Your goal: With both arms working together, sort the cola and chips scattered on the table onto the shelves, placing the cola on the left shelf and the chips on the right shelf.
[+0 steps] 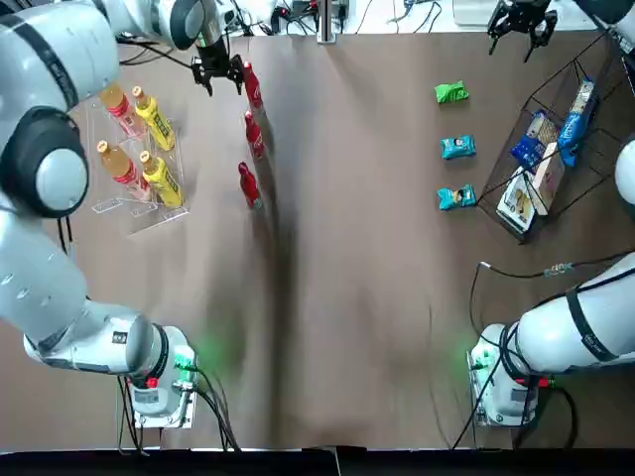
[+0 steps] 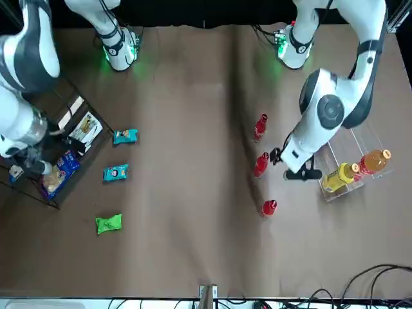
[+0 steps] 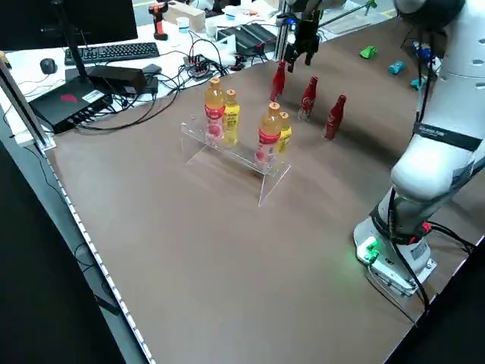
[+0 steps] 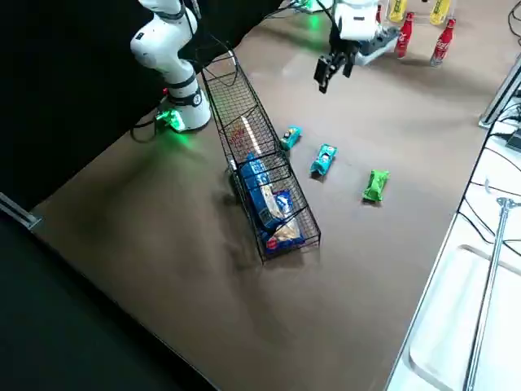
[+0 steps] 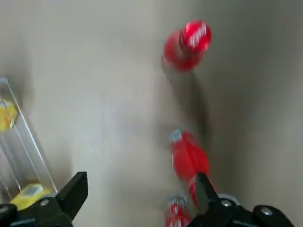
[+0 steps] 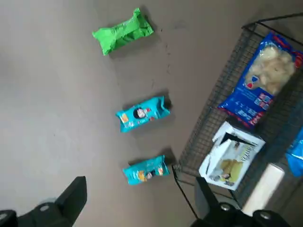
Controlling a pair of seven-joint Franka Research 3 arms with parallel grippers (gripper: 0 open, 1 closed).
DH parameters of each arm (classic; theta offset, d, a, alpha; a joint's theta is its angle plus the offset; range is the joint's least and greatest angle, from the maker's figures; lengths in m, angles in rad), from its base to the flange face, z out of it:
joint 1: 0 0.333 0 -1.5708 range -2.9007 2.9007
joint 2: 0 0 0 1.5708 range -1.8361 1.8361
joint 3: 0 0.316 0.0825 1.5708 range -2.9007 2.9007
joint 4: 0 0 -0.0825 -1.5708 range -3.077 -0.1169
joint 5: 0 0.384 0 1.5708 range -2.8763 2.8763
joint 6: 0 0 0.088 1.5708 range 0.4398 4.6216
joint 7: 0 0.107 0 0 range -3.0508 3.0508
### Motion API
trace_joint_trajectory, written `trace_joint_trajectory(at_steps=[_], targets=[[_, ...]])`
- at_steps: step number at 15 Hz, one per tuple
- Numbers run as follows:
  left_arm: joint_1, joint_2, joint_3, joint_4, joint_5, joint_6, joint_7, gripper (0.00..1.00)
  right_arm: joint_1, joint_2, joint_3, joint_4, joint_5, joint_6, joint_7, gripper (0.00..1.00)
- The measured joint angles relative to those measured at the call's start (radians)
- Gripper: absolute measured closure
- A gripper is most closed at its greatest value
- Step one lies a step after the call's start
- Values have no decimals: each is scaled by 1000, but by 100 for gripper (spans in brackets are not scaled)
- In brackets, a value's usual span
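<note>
In the top view, three red cola bottles (image 1: 255, 136) are in a row on the brown table (image 1: 347, 327), and the row runs away from the robot. The left gripper (image 1: 216, 74) is over the table just beside the middle bottle, on the side of the clear rack (image 1: 109, 205). Two teal-blue chip packets (image 1: 457, 172) and one green chip packet (image 1: 451, 92) are near the black wire basket rack (image 1: 522, 235), with their long sides going roughly left to right. The right gripper (image 1: 523, 25) is high up near the basket. In the front view, the left arm hides part of the clear rack, so just one yellow bottle (image 2: 341, 178) and one orange-and-pink bottle (image 2: 374, 162) show; the top view shows two of each. The left side view shows what the top view can't show so well: the cola bottles stand up tall, red caps on top. The right side view shows the packets lying flat beside the basket. In the left wrist view, the left gripper is wide open and holds nothing, with cola bottles close by one finger. In the right wrist view, the right gripper is wide open and empty too, and pictures show on the blue packets.
</note>
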Motion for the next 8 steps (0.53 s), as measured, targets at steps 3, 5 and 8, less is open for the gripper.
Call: trace_joint_trajectory(at_steps=[3,5,8], targets=[[-22,131,2,128,112,46,-97,0,6,63,3,-1,1,69,122,0],[-34,213,3,186,136,146,-158,0,14,109,5,1,1,136,268,0],[-38,273,4,224,144,215,-189,3,38,244,5,80,-17,210,495,0]])
